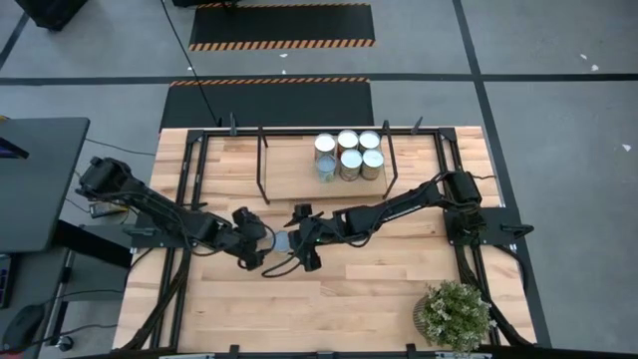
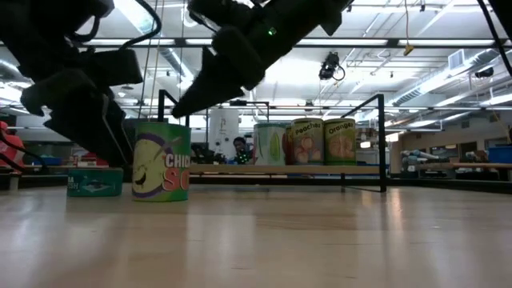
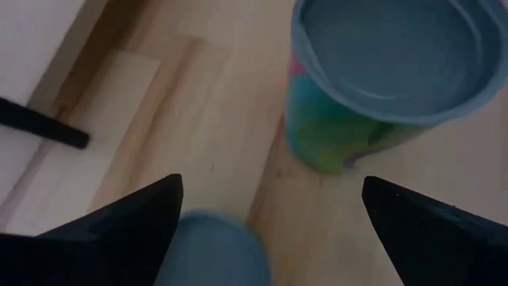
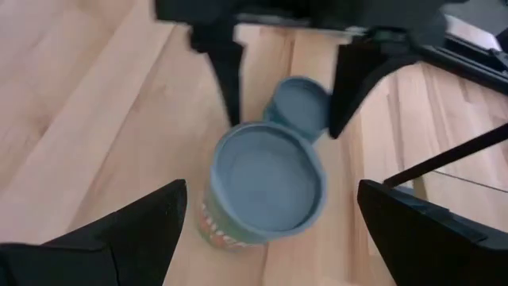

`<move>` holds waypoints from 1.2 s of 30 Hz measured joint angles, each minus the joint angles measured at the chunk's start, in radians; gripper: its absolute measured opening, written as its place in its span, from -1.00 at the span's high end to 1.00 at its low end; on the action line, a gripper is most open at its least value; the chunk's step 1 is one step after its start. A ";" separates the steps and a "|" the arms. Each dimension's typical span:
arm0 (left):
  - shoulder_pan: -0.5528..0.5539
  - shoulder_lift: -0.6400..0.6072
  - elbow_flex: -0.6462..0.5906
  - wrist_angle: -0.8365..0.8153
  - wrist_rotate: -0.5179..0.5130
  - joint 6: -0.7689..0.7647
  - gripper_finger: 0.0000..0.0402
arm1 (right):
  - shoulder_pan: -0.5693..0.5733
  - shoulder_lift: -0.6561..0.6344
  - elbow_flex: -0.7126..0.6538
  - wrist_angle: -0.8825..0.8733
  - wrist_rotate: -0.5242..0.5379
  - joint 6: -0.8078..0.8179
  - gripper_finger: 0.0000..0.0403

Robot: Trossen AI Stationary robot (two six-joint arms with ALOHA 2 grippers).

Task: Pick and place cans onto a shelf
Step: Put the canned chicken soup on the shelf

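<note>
Both grippers meet near the middle of the tabletop (image 1: 349,299), on the near side of the shelf (image 1: 289,170) and apart from it. Spread wide and holding nothing, the right gripper (image 1: 302,257) hangs over a tall can (image 4: 266,187) with a green and red label that stands upright on the wood; in the right wrist view its two dark fingers (image 4: 127,226) flank the can's grey top without touching it. Facing it from the other side, the left gripper (image 1: 261,249) is likewise released, its jaws apart above a low flat tin (image 4: 300,99) that lies just beside the tall can, on the side away from the right arm. The left wrist view shows that flat tin between the left fingers (image 3: 135,218), with the tall can farther ahead. In the low view the tall can reads as a green soup can next to a squat teal tin, both on the table in front of the shelf. Six cans (image 1: 348,155) already stand upright in a tight cluster at the right end of the shelf board. A potted plant (image 1: 454,314) sits at the table's corner farthest from the shelf, on the right arm's side.
</note>
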 joint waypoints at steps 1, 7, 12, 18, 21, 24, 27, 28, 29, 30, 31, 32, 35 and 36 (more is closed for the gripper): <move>0.000 0.007 0.000 0.005 -0.006 0.002 -0.97 | 0.002 0.000 0.000 -0.014 0.000 -0.013 -0.88; 0.001 0.008 0.000 -0.007 -0.044 0.003 -0.97 | -0.022 0.001 0.000 -0.109 -0.027 -0.045 -0.88; 0.001 0.008 0.000 0.014 -0.131 0.003 -0.97 | -0.068 0.013 0.000 -0.115 -0.068 -0.047 -0.88; 0.001 0.007 0.000 0.073 -0.258 0.005 -0.97 | -0.083 0.044 -0.002 -0.103 -0.088 -0.046 -0.88; 0.001 0.007 0.000 0.124 -0.290 0.036 -0.97 | -0.072 0.044 -0.001 -0.101 -0.088 -0.038 -0.88; 0.001 0.018 0.000 0.186 -0.313 0.073 -0.97 | -0.062 0.044 -0.002 -0.094 -0.091 -0.013 -0.88; 0.002 0.028 0.000 0.239 -0.328 0.107 -0.97 | -0.057 0.048 -0.002 -0.072 -0.093 0.030 -0.88; 0.006 0.033 0.001 0.247 -0.329 0.112 -0.97 | -0.056 0.052 -0.001 -0.058 -0.094 0.037 -0.88; 0.008 0.037 0.001 0.245 -0.324 0.115 -0.97 | -0.056 0.055 -0.001 -0.052 -0.092 0.040 -0.88; 0.008 0.041 0.000 0.244 -0.324 0.114 -0.97 | -0.055 0.056 -0.001 -0.052 -0.093 0.041 -0.88; 0.011 0.044 0.000 0.244 -0.328 0.113 -0.97 | -0.055 0.056 -0.002 -0.049 -0.093 0.043 -0.88; 0.013 0.045 0.000 0.241 -0.328 0.111 -0.97 | -0.054 0.056 -0.002 -0.038 -0.093 0.048 -0.88; 0.013 0.045 0.000 0.219 -0.314 0.083 -0.97 | -0.054 0.056 -0.002 -0.018 -0.095 0.086 -0.88; 0.013 0.046 0.000 0.215 -0.311 0.075 -0.97 | -0.053 0.056 -0.002 -0.011 -0.096 0.102 -0.88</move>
